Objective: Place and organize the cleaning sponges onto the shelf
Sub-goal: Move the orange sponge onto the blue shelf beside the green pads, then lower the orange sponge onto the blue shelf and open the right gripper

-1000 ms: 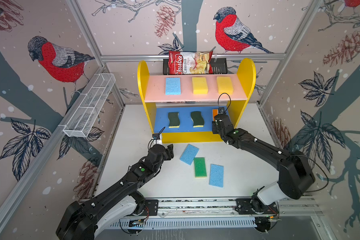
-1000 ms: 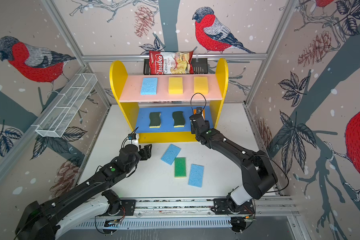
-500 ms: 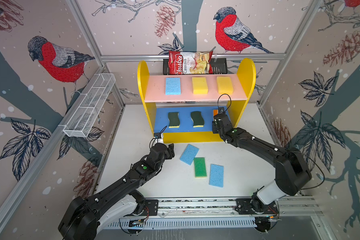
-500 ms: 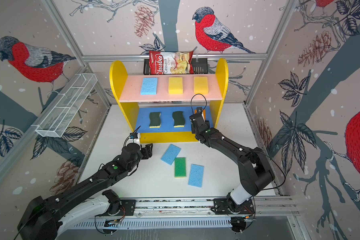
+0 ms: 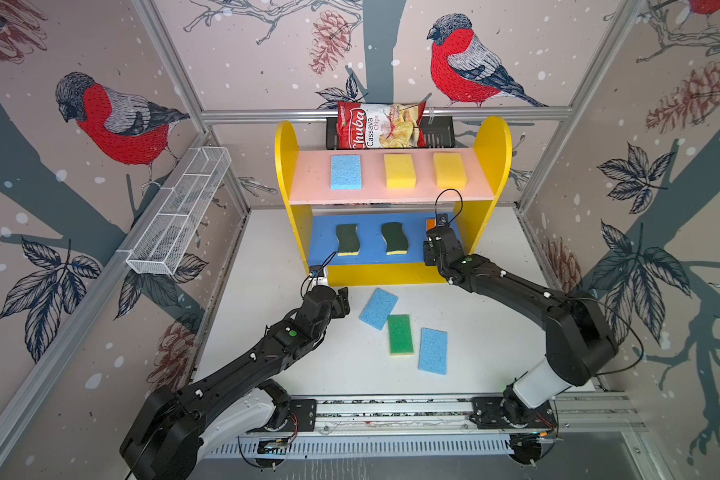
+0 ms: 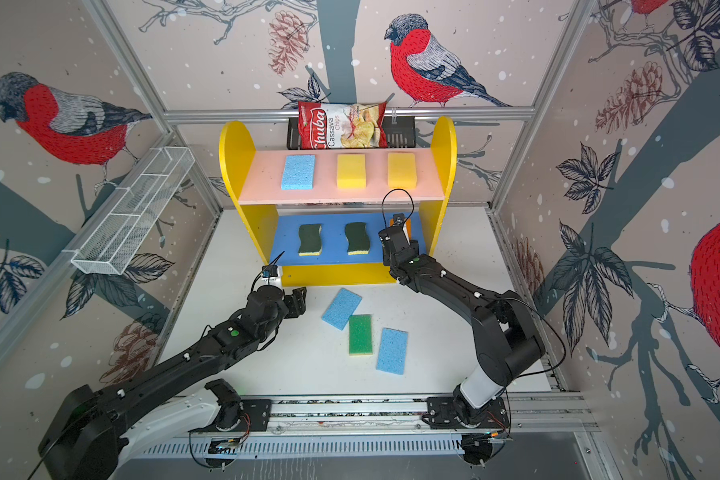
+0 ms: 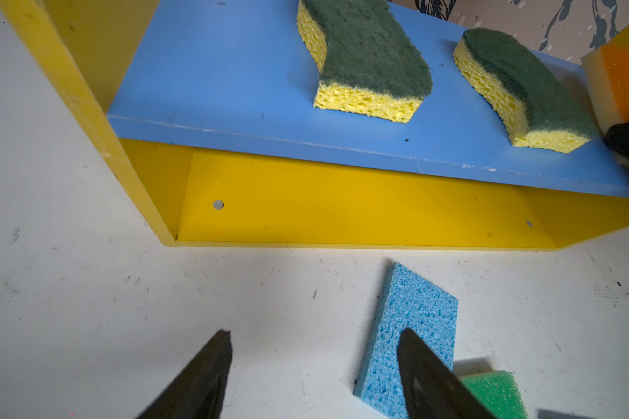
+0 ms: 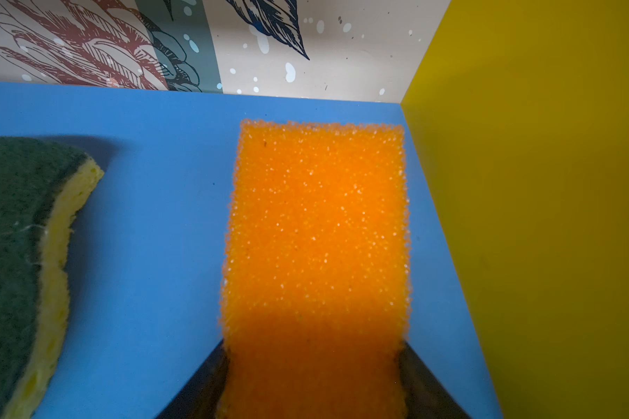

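Note:
The shelf (image 5: pixel 287 166) stands at the back in both top views. Its pink top board carries a light blue sponge (image 5: pixel 346 171) and two yellow ones (image 5: pixel 399 171) (image 5: pixel 449 170). Two dark-green wavy sponges (image 5: pixel 347 239) (image 5: pixel 395 237) lie on the blue board. My right gripper (image 8: pixel 313 348) reaches in at that board's right end, open around the orange sponge (image 8: pixel 316 232), which rests flat beside the yellow side panel. On the table lie two light blue sponges (image 5: pixel 378 308) (image 5: pixel 433 351) and a bright green one (image 5: pixel 400 334). My left gripper (image 7: pixel 316 333) hovers open just left of the nearer blue sponge (image 7: pixel 414 326).
A red-and-white chips bag (image 5: pixel 381 126) sits in a black rack (image 5: pixel 437 132) behind the shelf. A white wire mesh basket (image 5: pixel 179 216) hangs on the left wall. The shelf's yellow base compartment (image 7: pixel 342 206) holds nothing. Bare white table (image 5: pixel 308 374) lies in front of the sponges.
The right arm's elbow has shifted slightly towards the shelf while the gripper stays at the orange sponge. The left arm has barely moved.

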Controlling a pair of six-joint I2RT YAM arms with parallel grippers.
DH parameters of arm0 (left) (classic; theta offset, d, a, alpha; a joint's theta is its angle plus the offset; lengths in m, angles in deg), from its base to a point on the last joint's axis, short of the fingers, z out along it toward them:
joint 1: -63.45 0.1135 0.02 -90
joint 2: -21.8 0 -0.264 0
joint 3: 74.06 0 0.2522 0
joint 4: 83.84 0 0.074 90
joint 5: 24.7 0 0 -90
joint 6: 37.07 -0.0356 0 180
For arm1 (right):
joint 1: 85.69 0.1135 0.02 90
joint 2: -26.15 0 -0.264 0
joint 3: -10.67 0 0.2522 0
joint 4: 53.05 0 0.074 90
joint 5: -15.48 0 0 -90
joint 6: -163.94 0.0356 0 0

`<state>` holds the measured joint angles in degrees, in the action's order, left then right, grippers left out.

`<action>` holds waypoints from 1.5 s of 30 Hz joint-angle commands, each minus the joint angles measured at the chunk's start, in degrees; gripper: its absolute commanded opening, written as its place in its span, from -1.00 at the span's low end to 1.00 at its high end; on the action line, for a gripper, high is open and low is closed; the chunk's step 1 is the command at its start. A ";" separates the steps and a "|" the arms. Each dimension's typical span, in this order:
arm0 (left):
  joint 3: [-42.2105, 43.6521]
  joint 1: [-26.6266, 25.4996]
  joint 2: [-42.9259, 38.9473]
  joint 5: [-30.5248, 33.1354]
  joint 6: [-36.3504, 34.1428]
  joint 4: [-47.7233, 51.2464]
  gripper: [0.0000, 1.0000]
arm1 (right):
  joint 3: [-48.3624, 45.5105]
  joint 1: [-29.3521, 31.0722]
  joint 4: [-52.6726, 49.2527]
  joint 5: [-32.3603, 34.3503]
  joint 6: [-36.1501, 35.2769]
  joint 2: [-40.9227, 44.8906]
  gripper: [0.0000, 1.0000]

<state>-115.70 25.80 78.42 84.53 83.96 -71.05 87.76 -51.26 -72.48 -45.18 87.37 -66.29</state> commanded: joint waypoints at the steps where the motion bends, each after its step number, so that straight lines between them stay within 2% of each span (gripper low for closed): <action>1: -0.07 0.03 -0.37 -0.15 -0.46 -2.20 0.46 | 0.28 -0.20 -0.37 0.81 -0.69 -0.36 0.26; 24: 0.20 0.03 -2.28 -0.15 0.55 -1.14 0.47 | -0.01 0.63 -1.93 1.08 -0.37 2.79 0.56; 34: 0.28 0.03 -3.58 0.11 0.53 0.09 0.47 | 0.52 0.63 -2.86 1.70 0.56 1.52 0.69; 45: -0.09 0.05 -3.28 0.39 0.19 0.22 0.47 | 1.43 -0.42 -3.81 1.44 1.60 -0.28 0.69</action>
<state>-115.44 25.80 74.97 84.72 84.46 -70.61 88.83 -51.61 -75.19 -44.39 88.18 -66.08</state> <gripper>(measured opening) 0.733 0.851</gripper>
